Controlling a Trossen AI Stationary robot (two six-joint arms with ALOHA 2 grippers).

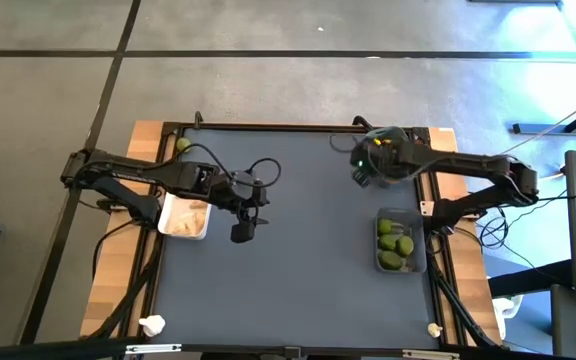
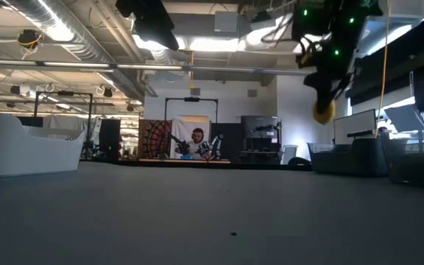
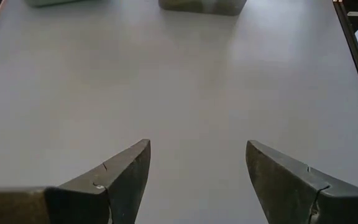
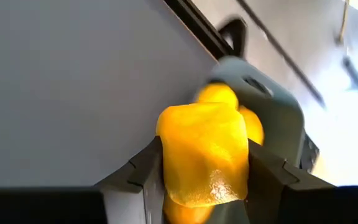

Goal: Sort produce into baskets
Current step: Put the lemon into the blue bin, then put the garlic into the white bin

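Right gripper (image 4: pixel 205 163) clamps a lemon (image 4: pixel 205 158) above the blue-grey basket (image 4: pixel 272 109), which holds lemons; centre it first, I judge, then let go low. Left gripper (image 3: pixel 197 171) hangs open over bare table. Dark grey basket (image 1: pixel 418 262) holds limes (image 1: pixel 396 246); white basket (image 1: pixel 168 214) holds ginger (image 1: pixel 188 217).

We look for words, numbers and signs, but we cannot read any. We find none on the table, the arms or in the room behind.
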